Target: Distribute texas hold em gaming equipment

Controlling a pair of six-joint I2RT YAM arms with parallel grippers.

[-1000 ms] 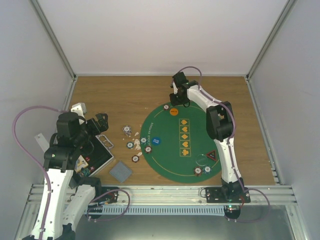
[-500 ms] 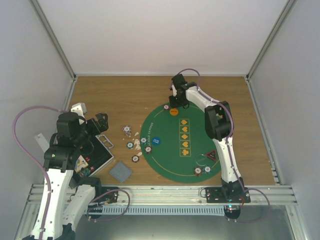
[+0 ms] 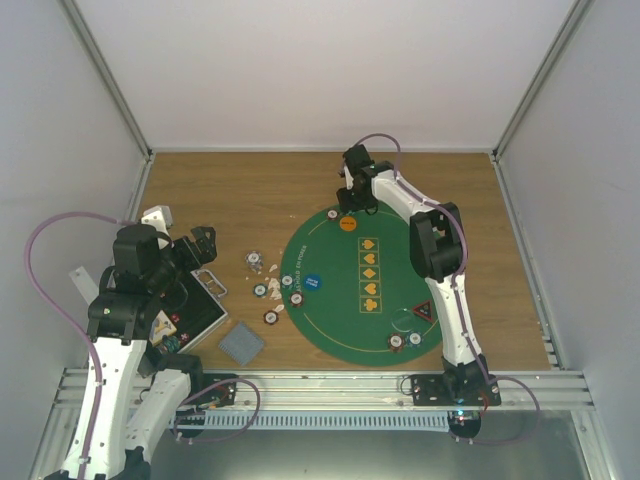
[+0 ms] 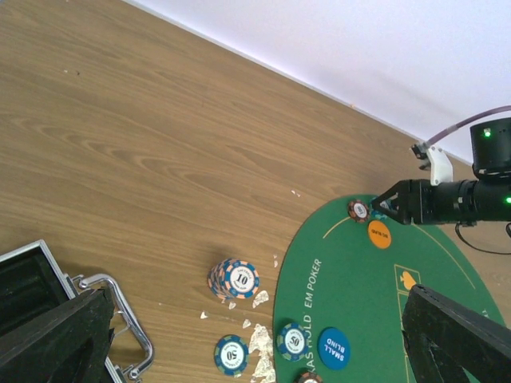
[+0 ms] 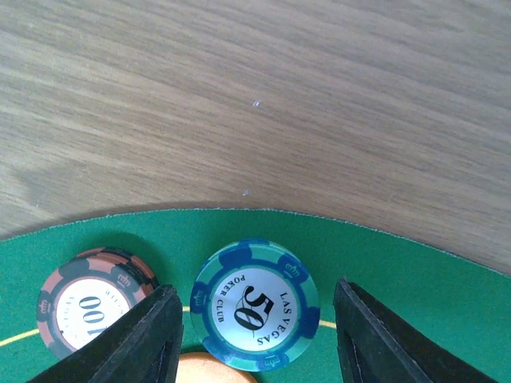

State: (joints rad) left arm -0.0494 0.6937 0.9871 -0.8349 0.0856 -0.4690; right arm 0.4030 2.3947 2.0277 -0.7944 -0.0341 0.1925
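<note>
My right gripper [image 3: 352, 205] [image 5: 255, 319] is open at the far edge of the green mat [image 3: 340, 325]. A blue-green 50 chip [image 5: 255, 306] lies flat on the mat between its fingers, apart from both. A brown 100 chip [image 5: 89, 309] [image 3: 332, 214] lies left of it, with the orange disc [image 5: 214, 370] [image 3: 347, 224] just below. My left gripper [image 3: 205, 245] [image 4: 255, 339] is open and empty above the table's left side. A stack of 10 chips [image 4: 234, 279], two 50 chips [image 4: 231, 354] and the blue disc [image 4: 334, 348] lie below it.
The black case [image 3: 190, 310] lies open at the left under my left arm. Grey-backed cards [image 3: 241, 343] lie near the front edge. The red-black triangle [image 3: 422, 311], the clear disc [image 3: 402, 320] and two chips [image 3: 396, 342] lie on the mat's near right. Foil scraps [image 4: 267, 347] lie beside the mat.
My right gripper has opened slightly wider at the mat's far edge. The left arm and the things on the table have not moved.
</note>
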